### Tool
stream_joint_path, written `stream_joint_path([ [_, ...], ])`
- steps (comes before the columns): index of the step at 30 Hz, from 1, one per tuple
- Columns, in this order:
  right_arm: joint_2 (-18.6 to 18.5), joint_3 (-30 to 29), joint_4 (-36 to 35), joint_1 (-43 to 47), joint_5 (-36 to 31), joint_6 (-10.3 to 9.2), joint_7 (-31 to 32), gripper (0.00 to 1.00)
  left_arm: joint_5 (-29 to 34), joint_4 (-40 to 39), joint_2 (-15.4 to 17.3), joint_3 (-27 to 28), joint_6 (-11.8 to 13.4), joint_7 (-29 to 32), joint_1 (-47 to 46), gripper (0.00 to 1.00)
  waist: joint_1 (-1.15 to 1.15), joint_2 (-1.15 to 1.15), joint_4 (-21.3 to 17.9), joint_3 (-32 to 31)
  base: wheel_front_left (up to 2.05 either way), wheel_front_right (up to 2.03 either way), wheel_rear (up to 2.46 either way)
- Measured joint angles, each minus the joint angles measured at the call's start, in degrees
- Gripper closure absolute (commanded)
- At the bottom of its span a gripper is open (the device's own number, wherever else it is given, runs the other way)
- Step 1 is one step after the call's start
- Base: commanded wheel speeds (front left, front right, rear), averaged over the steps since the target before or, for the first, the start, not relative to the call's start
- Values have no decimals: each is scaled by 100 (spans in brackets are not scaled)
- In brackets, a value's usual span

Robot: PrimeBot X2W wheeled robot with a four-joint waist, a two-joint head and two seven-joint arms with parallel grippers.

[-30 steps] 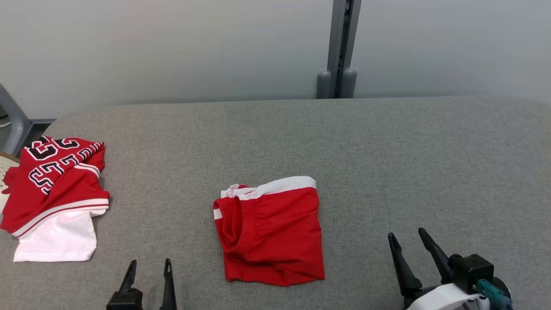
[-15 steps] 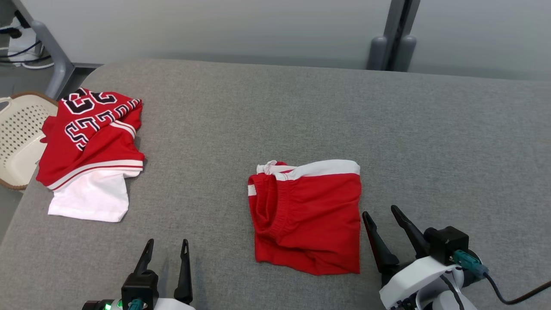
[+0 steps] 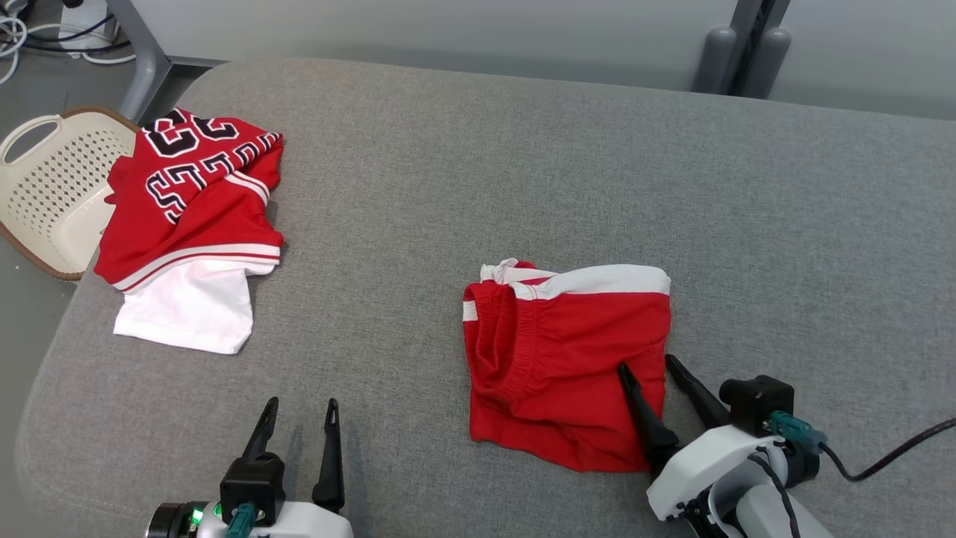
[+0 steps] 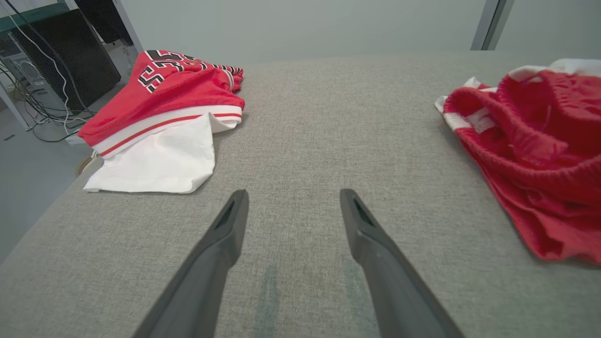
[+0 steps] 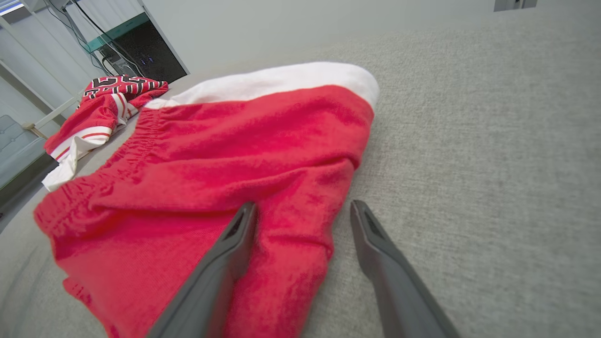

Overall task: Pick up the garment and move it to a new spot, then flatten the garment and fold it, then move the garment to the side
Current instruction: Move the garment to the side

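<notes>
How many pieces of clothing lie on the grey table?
3: folded red shorts with a white band in the middle; a red jersey with black lettering at the left; a white garment partly under it. Others may be hidden beneath.

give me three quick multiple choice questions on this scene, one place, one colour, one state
1. Where is the basket? A. off the table's left edge, by the jersey B. mid-table C. on the jersey
2. What colour is the shorts' band? A. black B. white C. blue
3. How is the right claw? A. shut on the shorts B. shut on the jersey C. open, astride the shorts' edge
Answers: A, it sits past that edge beside the jersey; B, a white strip tops the red cloth; C, jaws apart, one over cloth, one over table.
</notes>
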Motion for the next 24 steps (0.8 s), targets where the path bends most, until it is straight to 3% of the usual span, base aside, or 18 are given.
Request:
stream_joint_path([
  [1,0,40,63,-51,49,0,-1,0,0,-2,0,1,0,0,-25,0,0,0,3,12,0,0,0],
  [2,-2,78,111,-93,102,-1,-5,15,-1,-4,0,2,0,0,-47,0,0,0,3,23,0,0,0],
  [3,-4,120,147,-138,133,-1,-14,52,-5,-11,1,1,0,0,-69,0,0,0,-3,34,0,0,0],
  [4,-4,158,180,-188,167,-1,-15,75,-11,-18,1,-10,0,0,-83,0,0,0,-13,44,0,0,0],
  [5,-4,170,188,-227,189,0,-14,75,-25,-22,0,-25,0,0,-92,0,0,0,-24,54,0,0,0],
  [6,-4,170,188,-227,189,0,-14,100,-25,-22,0,-25,0,0,-92,0,0,0,-24,54,0,0,0],
  [12,8,133,96,-314,190,0,-14,100,-24,-53,1,-99,-9,0,-140,0,0,0,-231,48,0,0,0],
  [24,-2,0,16,-168,149,0,-14,100,67,-83,-1,-266,-153,0,-318,0,0,0,-1763,-84,0,0,0],
])
